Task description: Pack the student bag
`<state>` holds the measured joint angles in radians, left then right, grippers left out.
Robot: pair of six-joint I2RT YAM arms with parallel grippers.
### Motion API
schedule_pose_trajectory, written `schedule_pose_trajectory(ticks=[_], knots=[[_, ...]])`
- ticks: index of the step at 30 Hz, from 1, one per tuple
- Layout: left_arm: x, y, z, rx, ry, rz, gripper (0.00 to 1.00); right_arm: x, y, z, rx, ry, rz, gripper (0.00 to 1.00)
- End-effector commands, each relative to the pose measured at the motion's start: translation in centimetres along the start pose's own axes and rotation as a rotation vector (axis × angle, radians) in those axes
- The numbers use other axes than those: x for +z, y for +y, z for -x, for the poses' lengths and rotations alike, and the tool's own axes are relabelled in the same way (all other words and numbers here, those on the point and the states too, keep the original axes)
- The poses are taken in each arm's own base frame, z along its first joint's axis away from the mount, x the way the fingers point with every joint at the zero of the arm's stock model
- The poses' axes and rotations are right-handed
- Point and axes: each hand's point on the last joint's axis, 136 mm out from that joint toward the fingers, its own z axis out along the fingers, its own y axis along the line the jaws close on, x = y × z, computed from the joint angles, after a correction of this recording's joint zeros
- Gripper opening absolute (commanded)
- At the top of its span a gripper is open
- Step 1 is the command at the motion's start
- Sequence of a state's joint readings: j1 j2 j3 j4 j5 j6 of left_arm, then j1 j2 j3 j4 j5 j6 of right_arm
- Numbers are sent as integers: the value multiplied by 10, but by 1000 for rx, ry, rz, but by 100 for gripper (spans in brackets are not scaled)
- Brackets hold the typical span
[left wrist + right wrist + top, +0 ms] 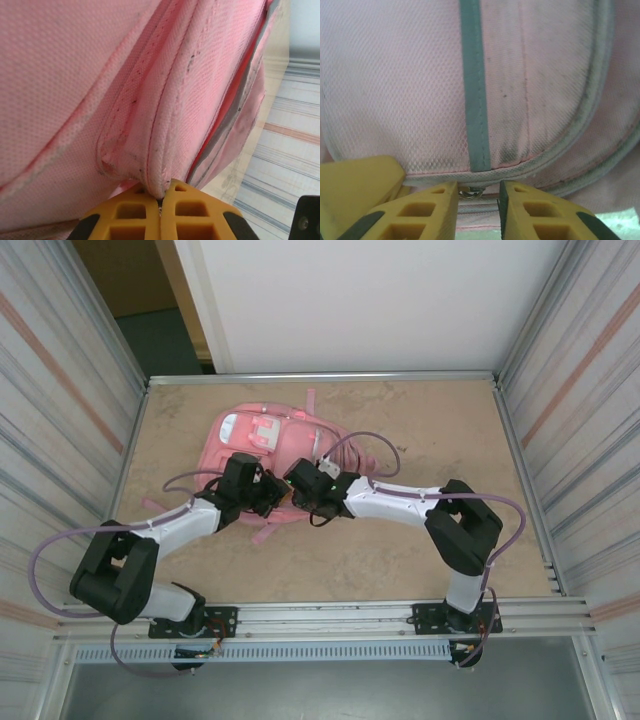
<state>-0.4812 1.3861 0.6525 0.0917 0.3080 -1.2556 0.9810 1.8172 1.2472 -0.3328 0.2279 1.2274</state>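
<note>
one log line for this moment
left claw: shut on fold of student bag | right claw: open, metal ring between jaws

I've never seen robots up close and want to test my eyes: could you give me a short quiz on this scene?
1. True or false: the left gripper pinches a fold of the student bag.
2. Between the open jaws of the right gripper sits: A a pencil, B a small metal ring, C a coin.
3. What colour is the bag's fabric?
Key: 1 true; 2 B; 3 pink.

Student bag (300,435) partly hidden; edges cropped
</note>
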Motion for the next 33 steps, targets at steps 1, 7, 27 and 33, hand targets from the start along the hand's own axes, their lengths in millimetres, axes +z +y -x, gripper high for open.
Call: schedule_pose_trajectory(ticks=[1,7,27,33], knots=[[-13,-25,2,76,-12,-46,0,-8,14,6,-140,-12,74,24],[-17,-35,-2,55,18,-81,0,-7,19,14,-180,-51,101,28],[-24,-52,-5,87,48,-88,0,-24,-31,16,-141,-132,-115,27],[-19,-49,-8,48,81,-100,0,-38,-6,17,-215,-96,-21,28]])
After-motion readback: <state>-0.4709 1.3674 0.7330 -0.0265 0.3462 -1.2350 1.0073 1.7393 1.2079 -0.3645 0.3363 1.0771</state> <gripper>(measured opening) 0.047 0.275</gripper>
